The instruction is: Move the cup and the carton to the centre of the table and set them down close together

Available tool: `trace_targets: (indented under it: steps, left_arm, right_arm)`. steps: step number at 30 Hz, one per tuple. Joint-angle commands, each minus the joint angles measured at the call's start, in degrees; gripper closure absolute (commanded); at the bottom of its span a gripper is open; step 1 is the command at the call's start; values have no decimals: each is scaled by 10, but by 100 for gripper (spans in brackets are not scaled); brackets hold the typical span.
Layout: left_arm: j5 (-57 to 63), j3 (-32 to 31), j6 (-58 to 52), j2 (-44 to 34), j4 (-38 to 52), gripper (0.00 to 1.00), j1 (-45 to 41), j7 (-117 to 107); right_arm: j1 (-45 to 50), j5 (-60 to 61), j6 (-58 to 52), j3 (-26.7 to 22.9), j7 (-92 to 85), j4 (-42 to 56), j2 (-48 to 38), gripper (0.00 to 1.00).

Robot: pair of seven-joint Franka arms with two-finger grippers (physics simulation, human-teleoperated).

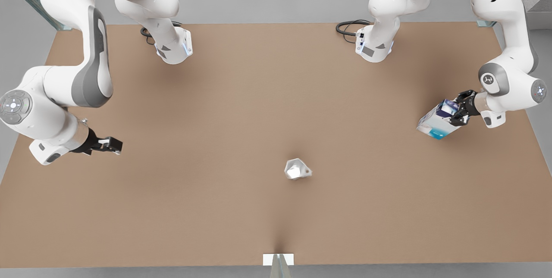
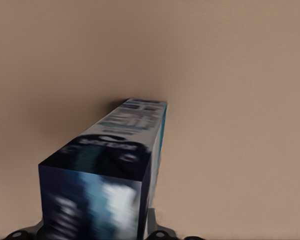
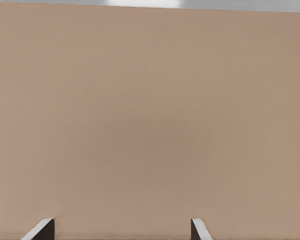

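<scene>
1. As seen from the front view, the matte brown table (image 1: 215, 209) bears the faceted silver cup (image 1: 296, 169) near centre; at the front view's right, the left gripper (image 1: 458, 107) clamps the tilted rectangular carton (image 1: 437, 120); at its left, the right gripper (image 1: 113, 144) hovers.
2. Left wrist view: carton (image 2: 107, 172), print smeared, base cut off.
3. Right wrist view: right gripper's fingertips (image 3: 40, 231) spread wide, holding nothing.

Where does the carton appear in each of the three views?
Front view: the carton is at the picture's right, tilted, held by the left tool.
Left wrist view: the carton is large, close to the camera.
Right wrist view: no carton.
Shared landmark: the table, light brown.
</scene>
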Motion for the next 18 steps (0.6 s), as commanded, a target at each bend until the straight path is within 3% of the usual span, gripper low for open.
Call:
trace_targets:
  steps: [1,11,14,18]
  left_arm:
    - [0,0,0,0,1,39,1,0]
    - [-10,-3,-36,-23,20,39,-4,-4]
    - [-11,-77,-122,-13,112,36,-7,-30]
    - [-43,-252,-124,3,166,35,-16,-153]
  right_arm:
    - [4,0,2,0,1,0,1,0]
    - [21,6,0,-5,1,27,14,0]
    - [5,3,-24,-6,-2,26,10,0]
    - [-8,-2,-13,-6,-5,22,15,0]
